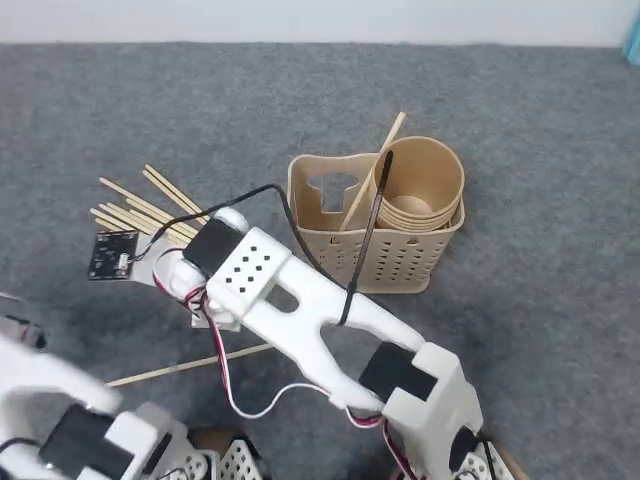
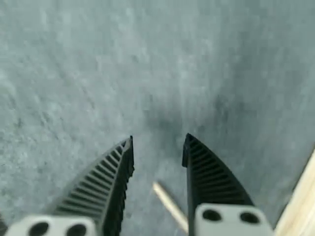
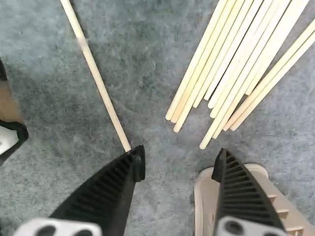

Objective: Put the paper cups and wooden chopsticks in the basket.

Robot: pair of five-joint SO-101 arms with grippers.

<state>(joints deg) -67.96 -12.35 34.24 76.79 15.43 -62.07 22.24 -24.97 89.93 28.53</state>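
Near the basket [image 1: 400, 262], pale slender wooden chopsticks [image 1: 148, 212].

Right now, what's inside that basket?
A stack of paper cups fills one end of the basket, and one chopstick leans out beside them. How many cups are nested, and the basket's floor, are hidden.

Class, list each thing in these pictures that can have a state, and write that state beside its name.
basket: upright on the carpet
paper cups: stacked, upright inside the basket
leaning chopstick: tilted, one end in the basket
chopstick pile: lying flat on the carpet, outside the basket
single chopstick: lying flat on the carpet
left gripper: open, empty
right gripper: open, empty
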